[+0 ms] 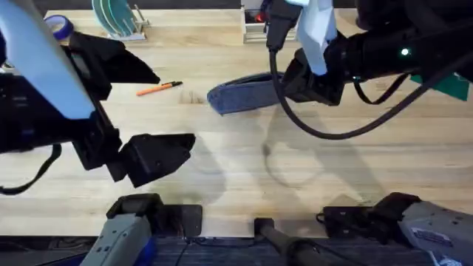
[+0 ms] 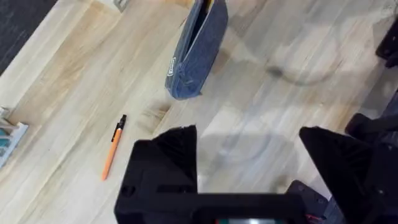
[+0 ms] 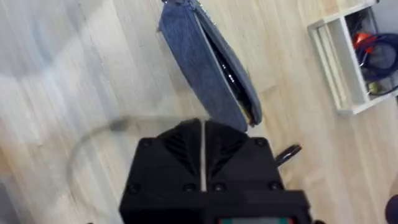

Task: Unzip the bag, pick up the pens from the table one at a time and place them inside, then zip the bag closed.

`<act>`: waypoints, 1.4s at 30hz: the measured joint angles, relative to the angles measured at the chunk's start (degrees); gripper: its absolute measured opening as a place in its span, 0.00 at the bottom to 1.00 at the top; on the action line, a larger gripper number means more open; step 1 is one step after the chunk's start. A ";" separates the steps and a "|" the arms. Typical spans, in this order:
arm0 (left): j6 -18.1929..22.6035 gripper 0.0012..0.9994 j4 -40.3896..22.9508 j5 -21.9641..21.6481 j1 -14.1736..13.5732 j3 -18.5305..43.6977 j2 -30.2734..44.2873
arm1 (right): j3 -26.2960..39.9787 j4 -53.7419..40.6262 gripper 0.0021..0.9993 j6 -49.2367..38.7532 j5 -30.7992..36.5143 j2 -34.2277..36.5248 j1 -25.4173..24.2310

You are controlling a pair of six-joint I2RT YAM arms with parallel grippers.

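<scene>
The bag (image 1: 240,96) lies on the far middle of the table (image 1: 310,162), its zipper gaping. The orange pen (image 1: 159,89) lies just left of it. The left gripper (image 2: 249,168) hangs wide open, empty; the right gripper (image 3: 203,140) is closed, empty, above the bag's right end.

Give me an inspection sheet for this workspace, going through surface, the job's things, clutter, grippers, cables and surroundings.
Surface: light wooden table, grain visible.
Job's things: blue-grey bag lying unzipped, something dark showing inside in the right wrist view; orange pen on the table, apart from the bag on its left.
Clutter: roll of blue tape and a rack of green plates at the far left edge; white tray with small items at the far edge.
Grippers: left gripper open above bare table; right gripper shut, over the bag's right end.
Cables: black cable looping off the right arm.
Surroundings: arm mounts along the near edge; something green at the far right.
</scene>
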 joint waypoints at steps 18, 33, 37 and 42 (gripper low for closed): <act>-0.12 1.00 0.02 -0.04 0.00 0.00 0.00 | 0.01 -0.09 0.03 -3.73 -2.57 0.00 0.52; -0.13 0.99 0.02 -0.07 0.00 0.00 0.00 | 9.60 -8.55 0.03 -5.06 -2.56 0.00 -2.55; -0.13 0.99 0.02 -0.04 0.00 0.00 0.00 | 13.04 -14.42 0.03 -6.65 -2.56 0.20 -3.90; -0.13 1.00 0.02 -0.07 0.00 0.00 0.00 | 17.43 -21.72 0.03 -9.85 -2.56 2.56 -4.26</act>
